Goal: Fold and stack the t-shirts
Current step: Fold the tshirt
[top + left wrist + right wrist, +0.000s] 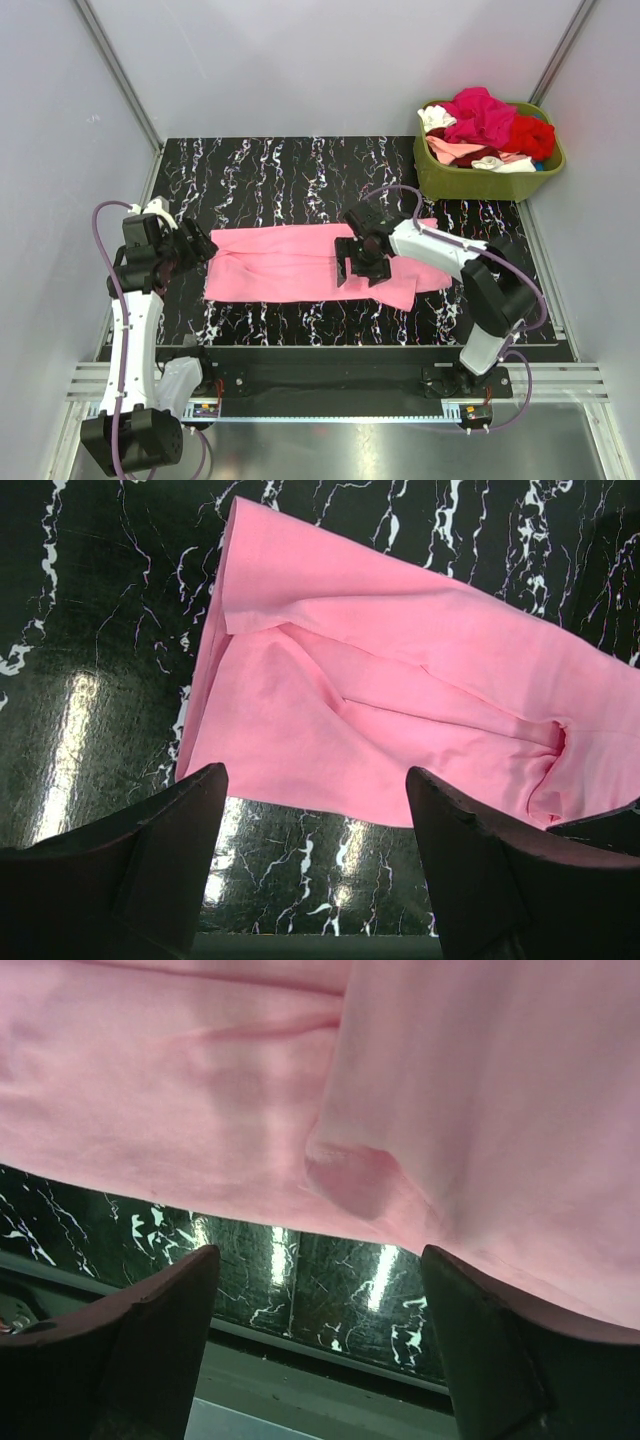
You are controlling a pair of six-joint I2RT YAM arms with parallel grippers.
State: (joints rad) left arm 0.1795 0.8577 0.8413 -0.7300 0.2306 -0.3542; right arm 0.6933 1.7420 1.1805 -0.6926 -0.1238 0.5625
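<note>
A medium pink t-shirt (290, 262) lies partly folded into a long band across the black marbled table (260, 180). It also shows in the left wrist view (400, 700) and the right wrist view (300, 1090). My left gripper (200, 246) is open and empty, just off the shirt's left end. My right gripper (362, 270) is open and empty, hovering over the shirt's right part near its front edge. More t-shirts, magenta (480, 112), red (532, 135), pale pink and white, are piled in the tub.
An olive-green plastic tub (480, 180) stands at the table's back right corner. The table's front edge and a metal rail (340, 385) run past the arm bases. Grey walls close in the sides and back.
</note>
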